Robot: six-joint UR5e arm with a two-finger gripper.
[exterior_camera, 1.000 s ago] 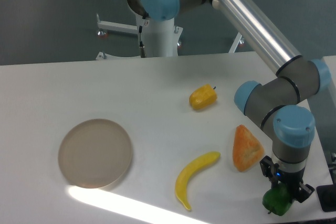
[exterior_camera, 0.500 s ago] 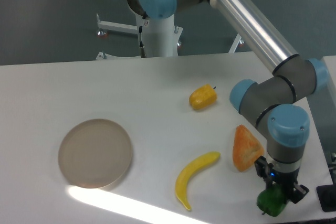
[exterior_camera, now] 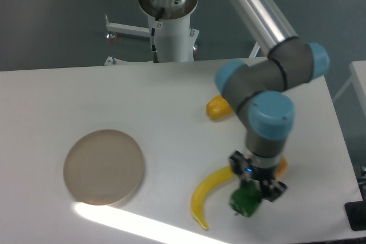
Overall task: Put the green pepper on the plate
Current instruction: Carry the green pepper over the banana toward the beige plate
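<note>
My gripper [exterior_camera: 251,194] points down at the front of the table, shut on the green pepper [exterior_camera: 245,202]. The pepper is small, glossy and dark green, and it hangs just right of the yellow banana's upper end. The plate [exterior_camera: 103,166] is a flat beige-tan disc lying at the front left of the table, far to the left of my gripper, with nothing on it.
A yellow banana [exterior_camera: 208,195] lies just left of my gripper. A yellow-orange pepper [exterior_camera: 217,107] sits behind, partly hidden by my arm. An orange piece [exterior_camera: 281,167] shows only a sliver behind my wrist. The robot's white base [exterior_camera: 170,30] stands at the back.
My gripper has carried the green pepper leftward from the table's front right corner, past the orange piece, to beside the banana. The arm now covers most of the orange piece.
</note>
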